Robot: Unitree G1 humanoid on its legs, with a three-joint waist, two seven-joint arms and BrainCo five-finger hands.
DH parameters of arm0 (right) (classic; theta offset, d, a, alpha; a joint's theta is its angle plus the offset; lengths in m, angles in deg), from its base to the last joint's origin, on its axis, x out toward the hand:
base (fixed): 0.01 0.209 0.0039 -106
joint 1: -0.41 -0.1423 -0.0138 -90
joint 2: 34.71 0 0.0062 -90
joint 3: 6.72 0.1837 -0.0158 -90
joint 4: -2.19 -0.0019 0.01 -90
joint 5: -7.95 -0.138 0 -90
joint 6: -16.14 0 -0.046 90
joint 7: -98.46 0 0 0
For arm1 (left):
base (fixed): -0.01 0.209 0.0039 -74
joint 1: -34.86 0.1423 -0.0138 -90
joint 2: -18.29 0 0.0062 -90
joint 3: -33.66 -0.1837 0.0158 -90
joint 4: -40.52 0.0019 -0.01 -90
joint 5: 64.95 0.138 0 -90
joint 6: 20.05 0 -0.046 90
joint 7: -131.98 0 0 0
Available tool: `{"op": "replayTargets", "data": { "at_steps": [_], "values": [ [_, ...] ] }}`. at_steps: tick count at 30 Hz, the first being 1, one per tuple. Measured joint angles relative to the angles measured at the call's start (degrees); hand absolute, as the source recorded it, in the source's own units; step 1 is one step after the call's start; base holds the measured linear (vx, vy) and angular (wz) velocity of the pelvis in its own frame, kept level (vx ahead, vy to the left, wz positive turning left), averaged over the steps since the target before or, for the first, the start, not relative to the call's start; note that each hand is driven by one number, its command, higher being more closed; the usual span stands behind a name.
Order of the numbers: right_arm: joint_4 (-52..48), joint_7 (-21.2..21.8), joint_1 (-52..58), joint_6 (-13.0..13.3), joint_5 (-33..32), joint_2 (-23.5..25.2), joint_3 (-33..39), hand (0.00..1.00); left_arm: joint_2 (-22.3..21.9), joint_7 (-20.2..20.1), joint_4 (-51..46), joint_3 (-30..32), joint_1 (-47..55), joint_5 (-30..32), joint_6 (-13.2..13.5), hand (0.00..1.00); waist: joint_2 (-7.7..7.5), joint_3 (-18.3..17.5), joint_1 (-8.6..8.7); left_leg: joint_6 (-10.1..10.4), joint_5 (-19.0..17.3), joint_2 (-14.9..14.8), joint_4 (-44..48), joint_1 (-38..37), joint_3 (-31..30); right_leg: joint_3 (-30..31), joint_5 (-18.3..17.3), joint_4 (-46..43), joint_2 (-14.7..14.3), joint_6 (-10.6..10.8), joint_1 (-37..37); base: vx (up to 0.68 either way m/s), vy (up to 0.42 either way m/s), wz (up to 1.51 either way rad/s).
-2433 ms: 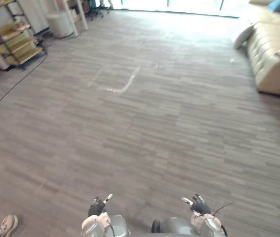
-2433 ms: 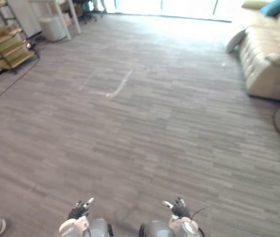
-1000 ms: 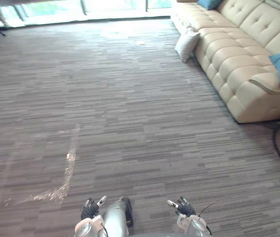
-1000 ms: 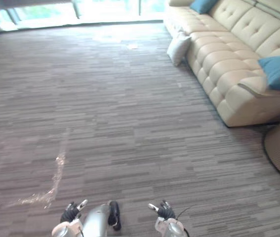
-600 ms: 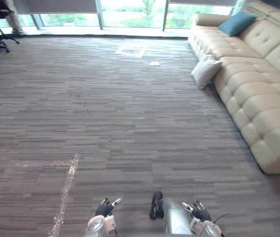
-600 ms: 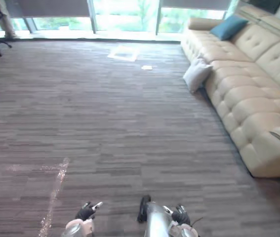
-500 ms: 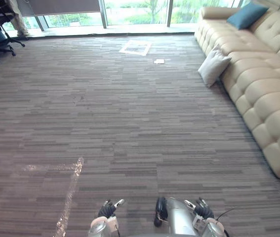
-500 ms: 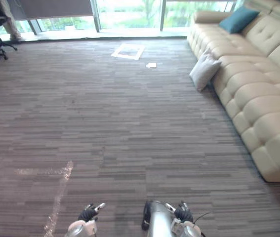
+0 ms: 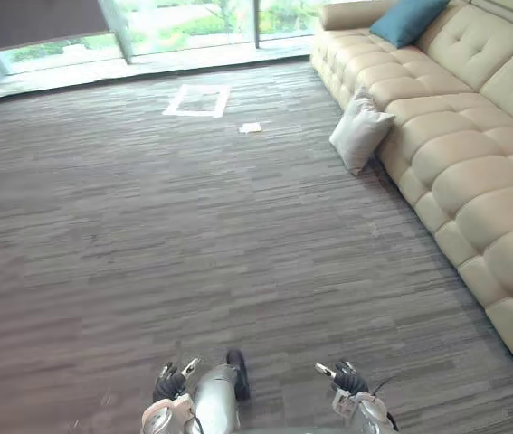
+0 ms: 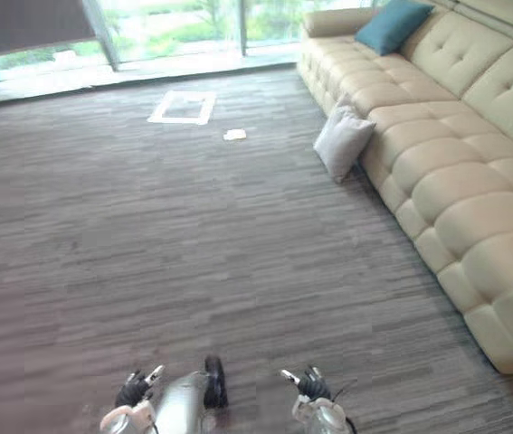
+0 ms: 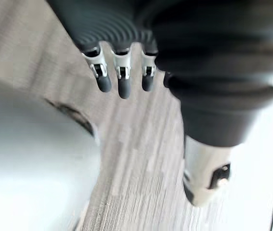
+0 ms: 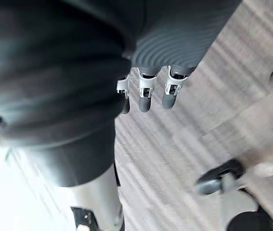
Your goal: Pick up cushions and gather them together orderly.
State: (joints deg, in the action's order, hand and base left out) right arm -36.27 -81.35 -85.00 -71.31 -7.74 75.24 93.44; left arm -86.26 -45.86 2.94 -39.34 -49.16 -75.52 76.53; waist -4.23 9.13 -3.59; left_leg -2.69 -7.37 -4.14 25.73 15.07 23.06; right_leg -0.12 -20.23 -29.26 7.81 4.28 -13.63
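Camera swung toward sofa [image 9: 473,181]; grey cushion [image 9: 361,131] on floor [image 9: 147,226] against it, blue cushion [image 9: 407,20] at sofa's far end. Down low, left hand [image 9: 167,384] and right hand [image 9: 344,380]: fingers loose, empty. Approach step; next, walk to grey cushion.

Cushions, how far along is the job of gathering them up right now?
Done: nothing looks gathered. The grey cushion lies on the floor, leaning against the sofa front, apart from the blue cushion on the sofa's far end. In hand: nothing; the left hand and right hand hang open and empty, far from both. Left: reach the grey cushion, pick it up and set it with the blue one.
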Motion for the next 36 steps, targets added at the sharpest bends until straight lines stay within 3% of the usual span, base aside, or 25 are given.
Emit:
{"op": "replayTargets", "data": {
  "at_steps": [2,3,4,5,7,10,12,13,14,15,16,17,18,19,21,23,24,26,29,31,32,33,34,35,36],
  "values": [
    [-0.25,0.12,0.40,0.12,0.17,-0.53,0.27,0.00,0.88,0.07,0.83,-0.09,-0.95,0.38,-0.43,0.00,-1.25,0.69,-0.01,0.56,-4.45,1.95,0.72,-5.15,1.04,2.57,9.95,-24.14,2.36,4.70,9.57,0.72,0.307,-0.25],
    [-0.87,0.16,0.30,0.34,0.54,-0.71,0.57,0.00,1.39,0.14,1.98,-1.04,-1.09,0.48,-1.14,0.00,-0.87,0.84,1.07,0.47,-7.13,2.86,0.17,-10.04,0.43,1.30,11.70,-35.78,2.80,5.32,15.00,0.69,0.258,0.02],
    [-1.14,0.16,0.39,0.44,0.68,-0.91,0.79,0.00,1.38,0.17,2.22,-1.45,-1.27,0.51,-1.18,0.00,-0.48,1.02,1.33,0.42,-7.85,3.01,-0.40,-11.81,0.07,0.44,11.56,-37.54,2.81,5.15,16.29,0.69,0.205,0.18],
    [-1.61,0.34,0.96,0.96,1.37,-1.77,1.04,0.00,1.29,0.14,2.73,-3.38,-1.72,0.64,-1.32,0.00,0.53,1.26,1.47,0.84,-9.31,3.58,-4.03,-17.96,-0.54,-3.47,9.85,-39.53,3.20,3.12,20.47,0.77,0.191,0.17],
    [-3.21,0.47,1.10,1.06,2.15,-2.13,1.88,0.00,0.98,0.03,3.45,-4.79,-2.49,1.05,-1.38,0.00,1.36,1.26,1.79,1.58,-10.19,3.95,-9.59,-24.51,-1.62,-9.11,7.25,-35.86,3.17,0.95,28.06,0.68,0.147,0.28],
    [-3.20,0.91,0.49,1.52,2.18,-2.64,4.35,0.00,0.33,-0.06,4.61,-6.15,-3.58,1.65,-2.04,0.00,1.62,1.71,3.68,2.01,-11.21,4.11,-16.00,-32.99,-3.35,-15.83,7.61,-17.38,1.88,-1.07,35.11,0.64,0.027,0.46],
    [-1.99,0.87,1.65,1.36,1.84,-3.43,5.26,0.00,-0.99,-0.16,4.56,-7.92,-4.06,2.18,-1.96,0.00,1.36,1.86,4.09,1.63,-11.45,5.15,-19.00,-39.16,-5.95,-15.19,12.80,0.50,-0.49,-2.98,36.61,0.71,-0.073,0.66],
    [-1.99,0.83,1.91,1.39,1.86,-3.55,5.31,0.00,-1.22,-0.18,4.53,-7.89,-3.61,2.35,-1.91,0.00,1.08,1.75,4.15,1.66,-11.65,5.67,-18.80,-39.96,-6.91,-14.01,14.23,2.61,-0.87,-3.81,36.62,0.87,-0.162,0.94],
    [-2.04,0.93,2.32,1.31,1.77,-4.25,5.17,0.00,-2.42,-0.23,4.60,-7.28,-3.50,2.70,-2.01,0.00,1.49,1.41,5.40,1.95,-11.90,5.33,-16.49,-41.43,-9.48,-12.18,19.05,-1.75,-1.07,-8.94,36.67,0.71,-0.166,0.60],
    [-2.15,0.92,2.06,1.24,1.83,-4.92,5.22,0.00,-2.85,-0.15,4.62,-7.14,-3.52,2.68,-2.01,0.00,2.79,1.41,5.70,1.98,-11.88,4.32,-14.28,-41.10,-9.73,-12.70,17.39,-3.60,-1.21,-9.24,36.60,0.97,-0.256,0.48],
    [-2.32,0.94,1.67,1.05,2.01,-6.23,5.25,0.00,-4.77,-0.40,4.56,-6.94,-3.43,2.74,-1.94,0.00,5.91,0.88,5.17,3.81,-10.73,0.81,-3.74,-37.41,-9.85,-13.75,13.07,-5.67,-2.35,-9.58,35.49,0.75,-0.207,0.17],
    [-2.55,0.92,0.85,0.84,2.03,-6.25,5.24,0.00,-4.78,-1.02,4.59,-5.94,-3.54,3.20,-2.04,0.00,7.88,1.22,5.42,7.87,-5.55,-2.89,11.89,-30.84,-11.71,-14.87,9.80,-5.80,-3.77,-9.98,32.95,0.73,-0.205,0.16],
    [-2.75,0.90,0.71,0.82,2.11,-6.24,5.39,0.00,-4.83,-1.32,4.55,-5.33,-3.55,3.30,-2.05,0.00,7.94,1.51,5.48,8.85,-3.16,-3.97,17.17,-28.28,-12.90,-15.27,9.07,-5.58,-4.11,-10.15,31.98,0.69,-0.184,0.15],
    [-2.74,0.76,0.30,0.72,2.08,-6.31,5.24,0.00,-4.93,-1.37,4.07,-2.72,-3.51,3.62,-2.07,0.00,8.64,1.78,5.27,10.48,0.31,-6.82,31.92,-21.49,-14.06,-15.09,6.84,-4.09,-6.30,-10.74,27.94,0.67,-0.185,-0.10],
    [-0.91,0.51,-0.36,0.47,1.98,-6.03,3.12,0.00,-4.46,-1.30,2.00,-0.44,-3.01,3.66,-1.84,0.00,6.99,2.90,3.20,9.32,-0.71,-9.84,44.63,-14.77,-11.46,-13.15,4.79,1.01,-8.49,-11.49,17.74,0.76,-0.178,-0.58],
    [-0.48,0.37,-1.21,0.10,1.94,-5.28,1.27,0.00,-3.68,-1.33,0.55,-0.05,-2.92,3.58,-1.67,0.00,5.36,3.05,2.85,7.59,-1.84,-10.43,43.13,-8.35,-9.02,-11.89,4.58,6.68,-8.77,-11.51,11.50,0.66,-0.122,-0.47],
    [-0.50,0.32,-1.41,0.05,1.92,-4.34,0.63,0.00,-3.23,-1.33,-0.35,-0.04,-2.92,3.36,-1.54,0.00,4.70,2.74,2.65,5.97,-3.03,-10.47,36.84,-3.10,-6.56,-10.69,4.90,10.89,-8.78,-10.98,7.90,0.39,-0.035,-0.30],
    [-0.51,0.24,-1.76,-0.32,1.92,-3.76,0.07,0.00,-3.12,-1.29,-1.07,-0.07,-2.82,2.77,-1.17,0.00,4.71,2.74,1.95,5.79,-4.24,-9.76,25.24,0.69,-3.76,-8.74,5.03,14.73,-8.74,-10.65,4.45,0.53,0.024,-0.59],
    [-0.49,-0.17,-1.79,-0.61,1.96,-2.28,0.27,0.00,-3.31,-1.16,-1.21,0.01,-2.56,2.36,-0.70,0.00,4.49,2.56,-0.11,7.33,-1.61,-3.70,-2.72,1.90,-6.84,-4.34,2.34,19.61,-7.25,-6.41,-2.58,0.68,0.158,-0.83],
    [-0.54,-0.15,-1.77,-0.61,1.98,-1.89,-0.15,0.00,-2.89,-1.17,-1.21,0.00,-1.81,2.03,-0.73,0.00,4.32,2.15,-0.25,5.71,-0.75,-3.29,-3.50,1.89,-7.02,-2.35,0.01,19.48,-6.54,-5.03,-4.30,0.50,0.227,-0.85],
    [-0.58,-0.22,-1.04,-0.71,2.05,-1.73,-0.26,0.00,-2.07,-1.16,-0.71,0.02,-1.49,2.01,-0.88,0.00,3.92,1.00,-0.16,3.29,2.72,-3.09,-0.53,1.75,-6.79,-0.12,-1.61,17.02,-5.50,-3.19,-4.63,0.85,0.389,-0.93],
    [-0.60,-0.20,0.09,-0.86,2.05,-1.08,-0.43,0.00,-0.48,-1.19,0.50,-0.02,-1.24,2.03,-1.03,0.00,1.36,-0.48,-0.30,2.18,0.37,-1.65,0.77,0.38,-4.46,1.03,-2.09,7.48,-2.61,-2.08,-1.15,0.73,0.324,-0.86],
    [-0.59,-0.18,0.39,-0.85,2.05,-0.66,-0.48,0.00,-0.03,-1.19,0.95,-0.06,-1.25,2.05,-1.09,0.00,0.67,-0.66,-0.29,1.99,-0.29,-1.07,0.63,-0.49,-3.79,1.29,-1.67,2.69,-1.78,-1.36,0.97,0.72,0.331,-0.67],
    [-0.78,-0.21,0.56,-0.78,2.11,-0.13,-0.28,0.00,0.84,-1.17,1.42,-0.17,-1.47,2.05,-1.08,0.00,-0.96,-0.56,-0.20,1.86,-3.12,0.08,0.27,-3.58,-2.01,2.31,3.38,-13.31,0.28,2.58,8.07,0.65,0.330,-0.48],
    [-0.78,-0.13,0.63,-0.69,2.19,-0.60,0.12,0.00,1.69,-1.13,2.54,-0.81,-2.16,2.09,-1.73,0.00,-0.96,-0.08,0.39,1.88,-5.86,1.16,-0.09,-7.53,-1.57,2.04,8.75,-27.90,1.94,3.92,14.80,0.65,0.330,-0.41]
  ]
}}
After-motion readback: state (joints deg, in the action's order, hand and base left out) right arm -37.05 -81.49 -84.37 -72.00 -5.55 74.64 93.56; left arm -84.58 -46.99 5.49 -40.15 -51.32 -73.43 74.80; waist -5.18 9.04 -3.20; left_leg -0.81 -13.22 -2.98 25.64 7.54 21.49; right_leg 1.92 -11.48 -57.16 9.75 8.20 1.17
